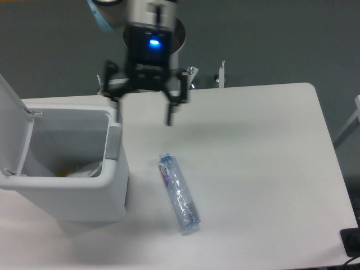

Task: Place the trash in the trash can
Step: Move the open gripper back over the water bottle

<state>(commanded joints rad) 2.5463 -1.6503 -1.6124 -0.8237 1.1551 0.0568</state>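
A crushed clear plastic bottle [179, 194] with a blue-and-red label lies on the white table, right of the trash can. The trash can [64, 198] is a white bin at the left with its lid flipped up. Something pale and a bit of yellow lie at its bottom [79, 167]. My gripper [142, 108] hangs open above the table, just right of the bin's back corner and well above the bottle, with nothing between its fingers.
The white table [259, 169] spans the view, its right edge near x 600. The arm's grey base [154, 42] stands behind the table with small metal brackets [221, 76] beside it. A dark object [351, 242] sits at the bottom right corner.
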